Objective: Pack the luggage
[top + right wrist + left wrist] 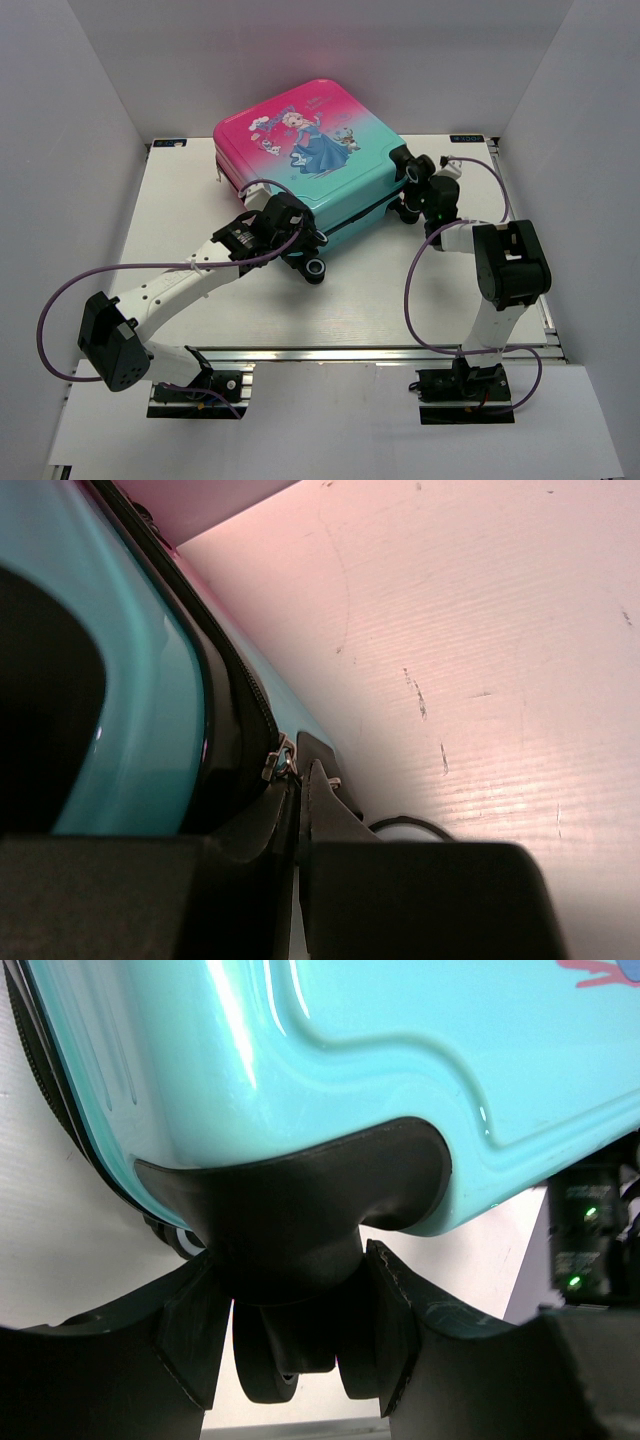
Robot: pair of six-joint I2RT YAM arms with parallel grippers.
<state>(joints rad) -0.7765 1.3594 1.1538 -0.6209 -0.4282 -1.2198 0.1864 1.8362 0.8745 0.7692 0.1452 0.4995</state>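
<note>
The luggage [310, 150] lies flat and closed at the back middle of the table, pink-to-teal shell with the princess print facing up. My left gripper [300, 238] is at its near corner. In the left wrist view its fingers [195, 1330] clamp a black twin wheel [290, 1350] under the teal shell [300, 1060]. My right gripper [415, 190] is at the suitcase's right side. In the right wrist view its jaws [300, 780] are pinched together on the metal zipper pull [283, 763] of the black zipper [240, 680] beside the teal shell [140, 710].
Another suitcase wheel [315, 270] sticks out toward the near side, by my left gripper. Purple cables [60, 300] loop off both arms. Grey walls enclose the white table [330, 300]; a metal rail [350, 352] runs along its near edge.
</note>
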